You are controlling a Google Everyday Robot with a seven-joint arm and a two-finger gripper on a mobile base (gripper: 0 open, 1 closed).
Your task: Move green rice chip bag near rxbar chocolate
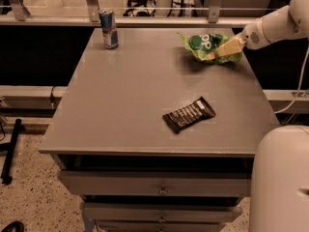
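Note:
The green rice chip bag (205, 43) is at the far right of the grey table (120, 100), bunched up and tipped off the surface. My gripper (218, 52) reaches in from the right on a white arm, and its pale fingers (231, 45) are closed on the bag's right side. The rxbar chocolate (189, 115), a dark flat bar with white text, lies at an angle near the table's front right, well in front of the bag.
A blue drink can (108, 29) stands at the far left corner. A railing runs behind the table. Drawers (159, 190) sit under the top. A white robot body (280, 178) fills the lower right.

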